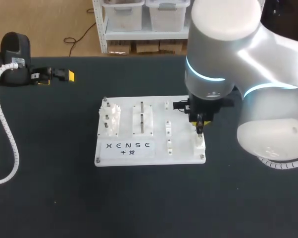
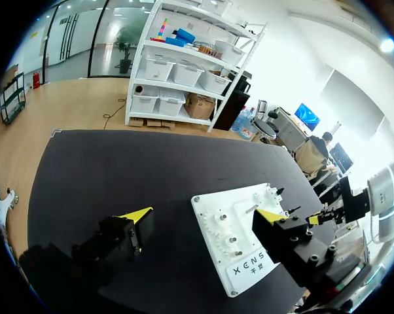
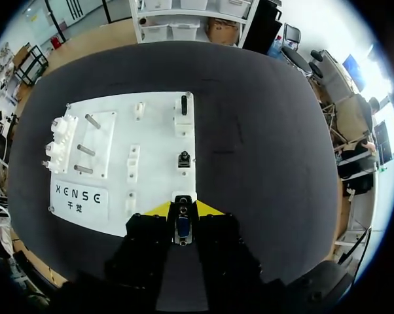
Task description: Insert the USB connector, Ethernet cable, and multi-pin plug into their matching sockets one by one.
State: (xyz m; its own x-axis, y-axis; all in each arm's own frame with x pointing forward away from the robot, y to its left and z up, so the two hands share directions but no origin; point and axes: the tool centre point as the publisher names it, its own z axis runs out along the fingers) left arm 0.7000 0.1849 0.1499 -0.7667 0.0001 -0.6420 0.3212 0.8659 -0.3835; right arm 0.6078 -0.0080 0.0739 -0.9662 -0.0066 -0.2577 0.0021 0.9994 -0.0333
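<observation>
**Head view.** A white fixture board (image 1: 149,151) lies in the middle of a black table (image 1: 50,188). The right arm enters from the upper right of the frame. Its right gripper (image 1: 200,124) points straight down over the board's lower right corner and pinches a small connector (image 1: 200,130) upright. The connector hangs just above a white socket block (image 1: 199,144), and I cannot tell whether the two touch. Held vertical like this, it looks lined up for a straight downward push. It is too small here to say which of the three plugs it is. The left gripper (image 1: 57,77) sits at the upper left of the frame, well apart from the board, probably to leave the other arm room.

**Left wrist view.** The left gripper's yellow-tipped fingers (image 2: 135,216) are spread wide with nothing between them. The board lies on the table ahead of them, and the other arm stands to its right.

**Right wrist view.** The right gripper's fingers (image 3: 159,210) clamp the connector from both sides, its body standing between the yellow tips. It is at the corner of the board nearest the gripper. Ahead of it, along the same board edge, sit a middle socket (image 3: 183,159) and a far socket (image 3: 184,104). Both look filled, so much of the task seems done.
</observation>
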